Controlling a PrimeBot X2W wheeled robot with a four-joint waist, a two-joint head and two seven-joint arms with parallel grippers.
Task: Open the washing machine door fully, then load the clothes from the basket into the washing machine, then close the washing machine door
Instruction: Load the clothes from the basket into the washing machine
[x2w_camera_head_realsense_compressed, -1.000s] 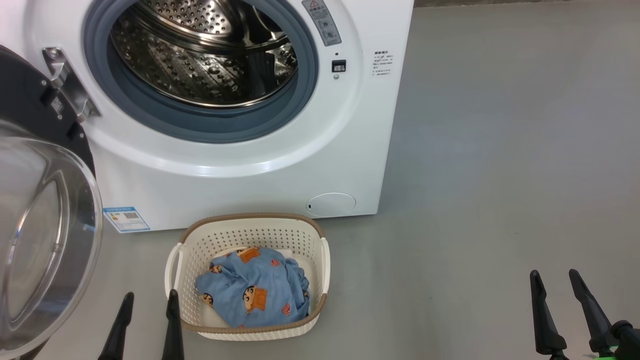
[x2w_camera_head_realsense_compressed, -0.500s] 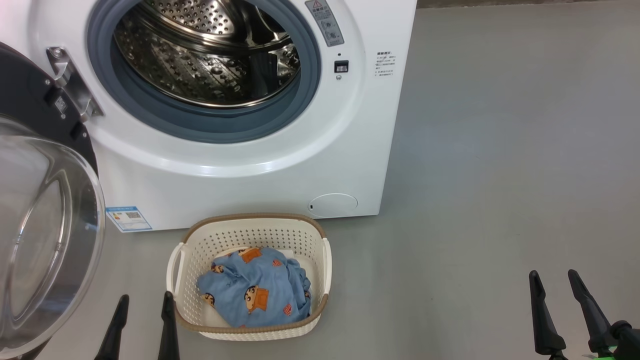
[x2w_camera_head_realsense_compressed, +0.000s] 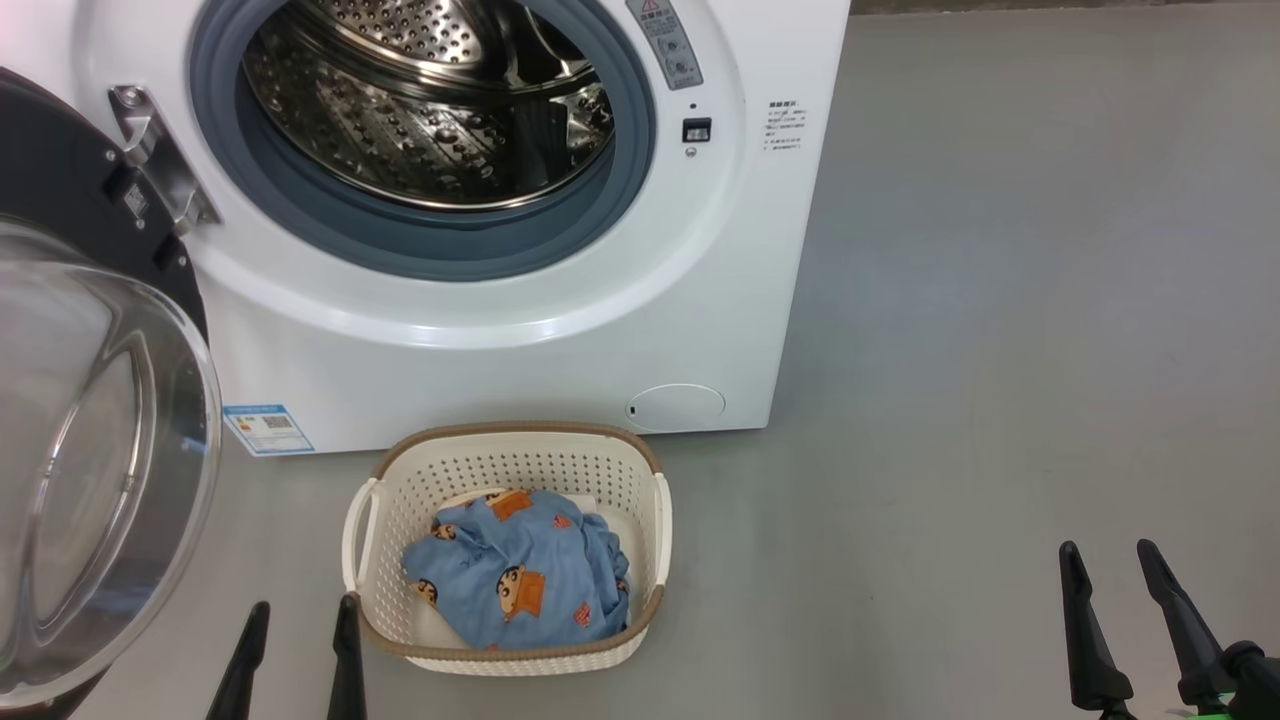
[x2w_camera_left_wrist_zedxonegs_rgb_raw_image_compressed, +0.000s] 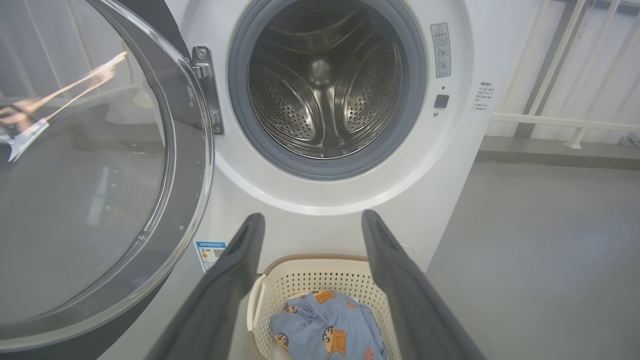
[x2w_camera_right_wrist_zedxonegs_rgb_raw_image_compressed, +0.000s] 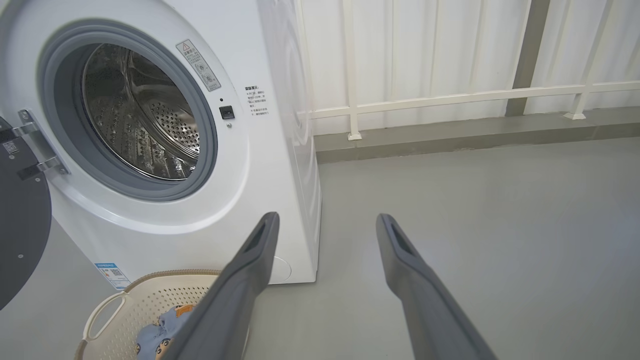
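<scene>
Both wide and empty: our left gripper (x2w_camera_head_realsense_compressed: 305, 600), right gripper (x2w_camera_head_realsense_compressed: 1106, 544).
Only our view shifted; clothes (x2w_camera_head_realsense_compressed: 520, 580) remain in basket (x2w_camera_head_realsense_compressed: 520, 430), unloaded.

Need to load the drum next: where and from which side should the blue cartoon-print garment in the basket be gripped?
Pinch the raised bunched fold at the middle of the clothes, coming straight down from above: the basket walls enclose it on every side, and the heap crests there. The open left gripper sits nearest.
</scene>
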